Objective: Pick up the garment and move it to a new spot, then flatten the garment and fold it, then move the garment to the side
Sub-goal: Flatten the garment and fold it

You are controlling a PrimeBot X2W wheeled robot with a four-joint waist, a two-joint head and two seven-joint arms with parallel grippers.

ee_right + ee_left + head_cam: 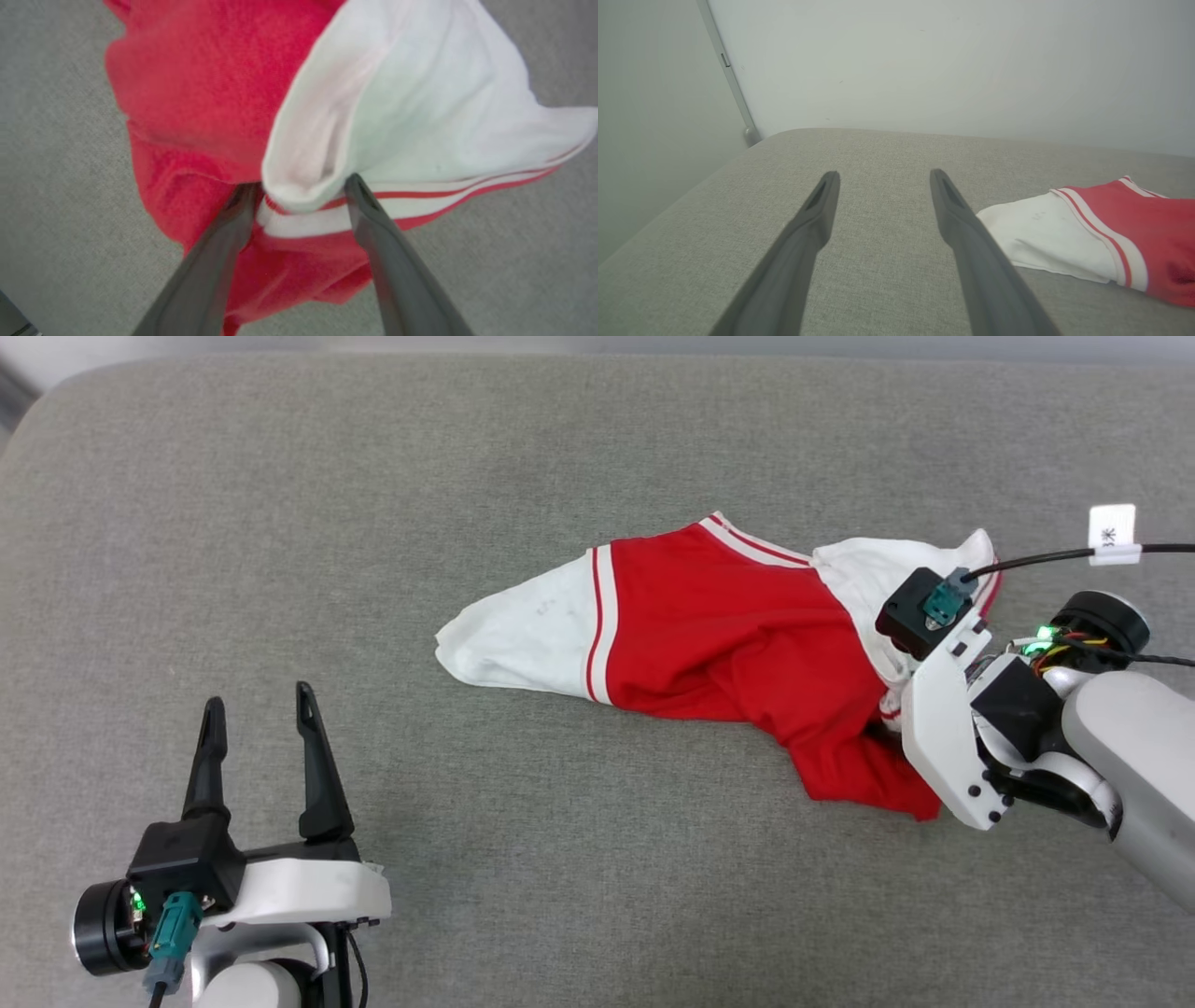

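Observation:
The garment [728,625] lies crumpled on the grey padded surface [560,877], one white sleeve spread to the left and the red body bunched to the right. My right gripper [300,183] is down on its right end, open, its fingers straddling a fold of white sleeve and striped trim [303,224]. In the head view the white right wrist housing [943,737] covers those fingers. My left gripper [259,698] stands open and empty at the lower left, well apart from the cloth. The left wrist view shows that left gripper [883,173] with the garment's white sleeve [1045,238] to its right.
The grey padded surface stretches wide on all sides of the shirt. A pale wall [924,65] rises behind its far edge, with a metal post [731,79] at the corner. A black cable with a white tag [1111,534] runs off the right wrist.

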